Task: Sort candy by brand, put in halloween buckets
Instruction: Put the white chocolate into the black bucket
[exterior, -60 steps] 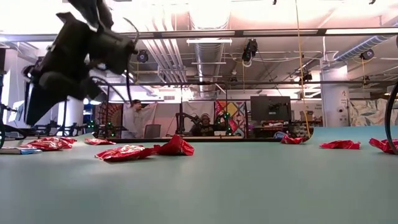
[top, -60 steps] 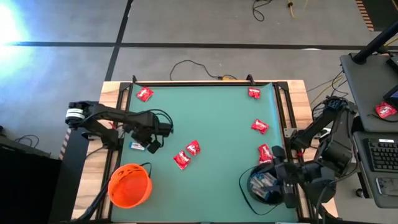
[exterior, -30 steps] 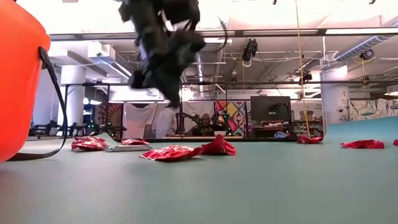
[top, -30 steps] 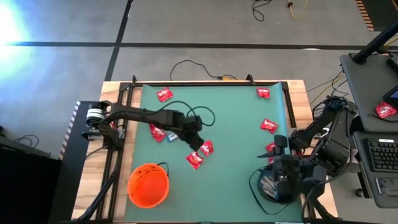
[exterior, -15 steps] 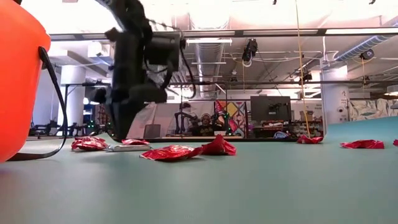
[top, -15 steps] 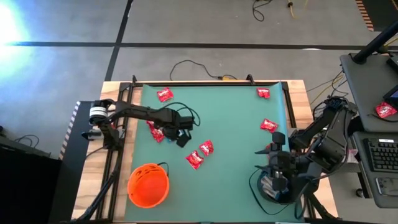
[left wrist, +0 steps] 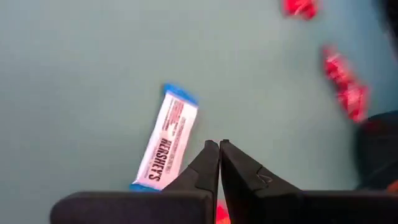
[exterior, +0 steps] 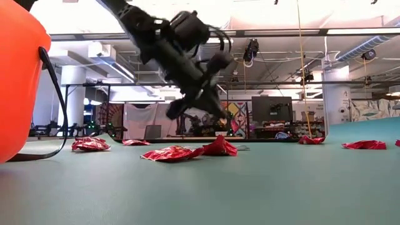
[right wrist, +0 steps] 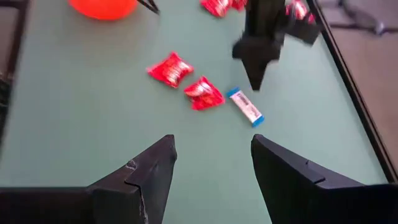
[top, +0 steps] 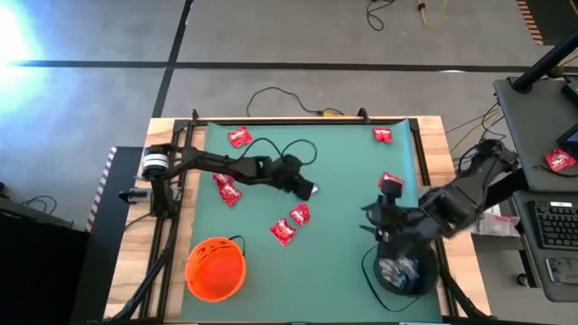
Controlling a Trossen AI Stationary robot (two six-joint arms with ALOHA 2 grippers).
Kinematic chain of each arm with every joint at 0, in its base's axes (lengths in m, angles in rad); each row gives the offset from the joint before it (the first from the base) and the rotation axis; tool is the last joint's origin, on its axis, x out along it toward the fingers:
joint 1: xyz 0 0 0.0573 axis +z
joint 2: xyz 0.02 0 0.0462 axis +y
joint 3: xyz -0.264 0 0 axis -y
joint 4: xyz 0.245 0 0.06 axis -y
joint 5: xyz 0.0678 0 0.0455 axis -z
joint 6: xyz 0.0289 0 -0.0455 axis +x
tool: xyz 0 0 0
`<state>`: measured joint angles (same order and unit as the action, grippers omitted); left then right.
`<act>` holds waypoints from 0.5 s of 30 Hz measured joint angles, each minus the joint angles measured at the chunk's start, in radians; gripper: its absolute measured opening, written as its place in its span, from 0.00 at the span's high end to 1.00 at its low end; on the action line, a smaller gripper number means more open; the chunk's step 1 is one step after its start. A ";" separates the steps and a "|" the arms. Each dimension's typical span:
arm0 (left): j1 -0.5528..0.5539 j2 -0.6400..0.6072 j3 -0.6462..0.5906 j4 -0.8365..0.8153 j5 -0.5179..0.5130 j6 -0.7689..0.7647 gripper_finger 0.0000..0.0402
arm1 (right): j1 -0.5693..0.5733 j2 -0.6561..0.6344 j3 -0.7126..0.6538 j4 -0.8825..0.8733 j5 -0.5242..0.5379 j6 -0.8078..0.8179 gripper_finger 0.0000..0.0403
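Two arms over the candy-strewn green mat [top: 334, 171].
Lower left: orange bucket [top: 215, 268]. Centre: left gripper [top: 310, 190], fingers pressed together, beside a blue-and-white bar [left wrist: 165, 138] reading "HERSHEY'S". Lower right: right gripper [top: 372, 219], fingers spread, above the black bucket [top: 397, 271].

There are two buckets: one orange bucket [top: 191, 257] and one black bucket [top: 370, 275]. Eight red sweets [top: 239, 137] lie on the green mat [top: 343, 162], two of them close together by its left edge. A ninth red sweet [top: 560, 161] sits on the side desk [top: 533, 126]. One blue-and-white bar [right wrist: 245, 106] lies on the mat. More blue-wrapped sweets [top: 402, 269] fill the black bucket, too jumbled to count. Two robot arms [top: 208, 164] reach in.
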<state>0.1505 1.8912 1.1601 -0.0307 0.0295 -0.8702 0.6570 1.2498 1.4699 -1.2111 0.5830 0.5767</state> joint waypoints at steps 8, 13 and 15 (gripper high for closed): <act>-0.009 -0.026 0.051 -0.361 -0.083 0.130 1.00 | -0.301 -0.197 -0.283 0.280 -0.242 -0.342 0.50; 0.040 0.010 -0.092 -0.277 -0.041 0.088 1.00 | -0.479 -0.254 -0.520 0.646 -0.438 -0.540 0.56; 0.041 0.007 -0.134 -0.261 -0.051 0.081 1.00 | -0.530 -0.243 -0.589 0.742 -0.496 -0.539 0.58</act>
<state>0.1911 1.8983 1.0256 -0.2913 -0.0215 -0.7897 0.1272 1.0072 0.8808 -0.4688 0.0874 0.0382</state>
